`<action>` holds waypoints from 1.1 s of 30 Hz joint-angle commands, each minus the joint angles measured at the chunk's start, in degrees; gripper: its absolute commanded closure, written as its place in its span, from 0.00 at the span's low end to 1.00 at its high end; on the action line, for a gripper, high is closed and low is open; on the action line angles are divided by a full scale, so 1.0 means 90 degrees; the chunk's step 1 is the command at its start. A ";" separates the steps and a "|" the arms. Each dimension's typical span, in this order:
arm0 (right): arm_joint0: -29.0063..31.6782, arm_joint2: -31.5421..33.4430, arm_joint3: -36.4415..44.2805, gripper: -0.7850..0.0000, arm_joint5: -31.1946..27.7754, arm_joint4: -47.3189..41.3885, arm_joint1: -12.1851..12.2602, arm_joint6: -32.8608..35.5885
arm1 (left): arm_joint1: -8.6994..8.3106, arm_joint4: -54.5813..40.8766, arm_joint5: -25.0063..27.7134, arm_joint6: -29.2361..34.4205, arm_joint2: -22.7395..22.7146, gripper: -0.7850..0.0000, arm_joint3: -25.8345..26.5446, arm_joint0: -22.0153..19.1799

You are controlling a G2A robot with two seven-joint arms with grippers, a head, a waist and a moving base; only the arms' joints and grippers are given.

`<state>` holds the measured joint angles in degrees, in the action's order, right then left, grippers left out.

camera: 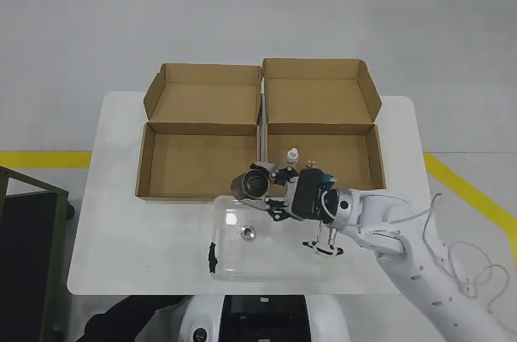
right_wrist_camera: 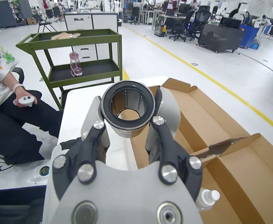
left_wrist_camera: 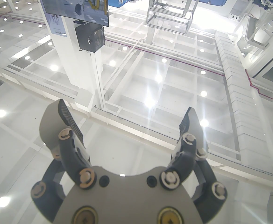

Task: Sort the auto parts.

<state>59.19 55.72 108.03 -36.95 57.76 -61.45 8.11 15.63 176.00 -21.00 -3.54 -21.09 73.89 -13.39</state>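
My right gripper (right_wrist_camera: 128,110) is shut on a metal cylinder bearing (right_wrist_camera: 128,108) with a black rim, held sideways. From above, the bearing (camera: 255,182) hangs at the near edge of the left cardboard box (camera: 160,175), over the far rim of the clear plastic tray (camera: 232,265). A small metal part (camera: 249,232) lies in the tray. A small white bottle (camera: 290,157) stands in the right cardboard box (camera: 361,154); the bottle (right_wrist_camera: 206,199) also appears under the right wrist. My left gripper (left_wrist_camera: 127,120) is open, empty, and points up at the ceiling.
Both boxes have their lids folded back toward the far side of the white table (camera: 113,222). A green cart (right_wrist_camera: 80,47) with a pink bottle stands off the table's left. A seated person (right_wrist_camera: 1,89) holds a controller beside it.
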 commanded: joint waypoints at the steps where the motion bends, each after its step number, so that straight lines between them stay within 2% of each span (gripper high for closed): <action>1: -0.0186 -0.0256 -0.0203 1.00 0.0100 0.0099 -0.0067 0.0153 | 0.0000 0.0000 0.0000 0.0000 0.0000 0.00 0.0000 0.0000; 11: -0.1096 -0.1173 -0.1048 1.00 0.0745 0.0582 -0.0430 0.0884 | 0.0000 0.0000 0.0000 0.0000 0.0000 0.00 0.0000 0.0000; 22: -0.1950 -0.1801 -0.1879 1.00 0.1375 0.0736 -0.0852 0.1592 | 0.0000 0.0000 0.0000 0.0000 0.0000 0.00 0.0000 0.0000; 33: -0.2406 -0.2327 -0.2677 1.00 0.1572 0.0818 -0.1236 0.2114 | 0.0000 0.0000 0.0000 0.0000 0.0000 0.00 0.0000 0.0000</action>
<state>37.86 35.18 84.70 -22.80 65.13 -72.26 26.87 15.63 176.00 -21.00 -3.54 -21.09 73.89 -13.39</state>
